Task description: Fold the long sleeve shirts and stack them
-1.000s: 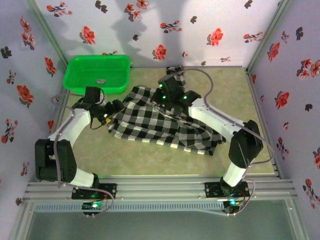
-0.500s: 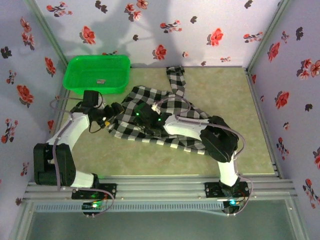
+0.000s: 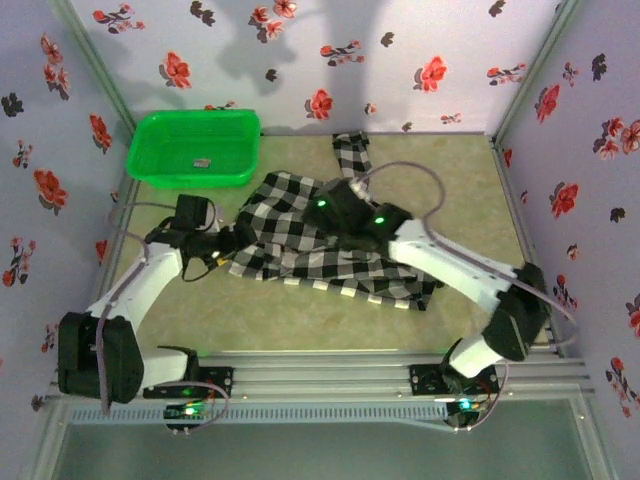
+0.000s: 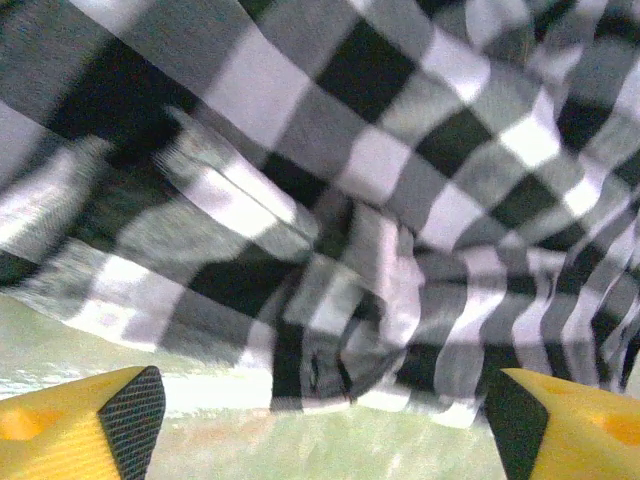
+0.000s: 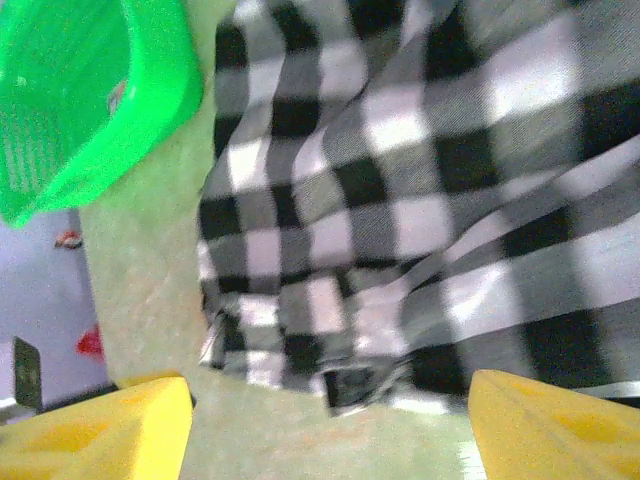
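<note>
Shirt location: long sleeve shirt (image 3: 300,240) lies mid-table (image 3: 300,320), to the near right of the green basket (image 3: 195,145), with one sleeve trailing toward the far side.
Shirt look: black-and-white check, rumpled and unfolded. Cloth is bunched in ridges at the left hem. Lettering not made out.
Left gripper (image 4: 325,425): fingers spread wide with nothing between them, low at the shirt's left edge. Judged to be lined up to pinch that hem.
Right gripper (image 5: 330,420): fingers apart and empty, hovering over the shirt's middle. Probably placed for a second hold, so the cloth can be pulled flat.
Task status: no fold made yet, judged early.
</note>
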`<state>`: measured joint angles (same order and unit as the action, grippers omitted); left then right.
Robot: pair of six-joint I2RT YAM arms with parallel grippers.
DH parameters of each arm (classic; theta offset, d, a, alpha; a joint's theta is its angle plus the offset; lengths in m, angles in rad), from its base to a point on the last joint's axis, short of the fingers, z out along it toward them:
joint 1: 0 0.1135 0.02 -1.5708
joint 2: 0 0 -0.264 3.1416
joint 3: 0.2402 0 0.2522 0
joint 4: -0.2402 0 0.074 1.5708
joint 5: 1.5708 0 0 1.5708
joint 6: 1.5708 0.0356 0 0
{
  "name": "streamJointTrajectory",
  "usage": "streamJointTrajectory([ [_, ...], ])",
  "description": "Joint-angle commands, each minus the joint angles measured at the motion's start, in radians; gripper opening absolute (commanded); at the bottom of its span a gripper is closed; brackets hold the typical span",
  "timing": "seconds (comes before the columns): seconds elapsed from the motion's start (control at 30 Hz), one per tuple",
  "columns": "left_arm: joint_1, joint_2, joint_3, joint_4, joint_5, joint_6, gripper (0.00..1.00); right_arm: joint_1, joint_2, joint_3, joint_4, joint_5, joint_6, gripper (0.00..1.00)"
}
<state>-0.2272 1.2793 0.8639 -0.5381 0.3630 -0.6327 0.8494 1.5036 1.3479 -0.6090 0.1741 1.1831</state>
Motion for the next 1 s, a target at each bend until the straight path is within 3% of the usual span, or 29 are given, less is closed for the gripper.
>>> streamJointTrajectory([
  [0.0, -0.046, 0.079, 0.084, -0.162, -0.023, 0.149, 0.78, -0.096, -0.047, -0.13, -0.237, 0.052, -0.189, 0.72],
  [0.17, -0.086, 0.147, 0.131, -0.227, -0.051, 0.285, 0.72, -0.141, -0.117, -0.331, -0.122, 0.042, -0.282, 0.7],
  [0.4, -0.135, 0.291, 0.176, -0.196, -0.06, 0.336, 0.68, -0.156, -0.132, -0.503, -0.008, 0.033, -0.213, 0.62],
  [0.97, -0.191, 0.5, 0.275, -0.13, -0.157, 0.313, 0.54, -0.158, -0.148, -0.561, 0.031, 0.029, -0.191, 0.67],
])
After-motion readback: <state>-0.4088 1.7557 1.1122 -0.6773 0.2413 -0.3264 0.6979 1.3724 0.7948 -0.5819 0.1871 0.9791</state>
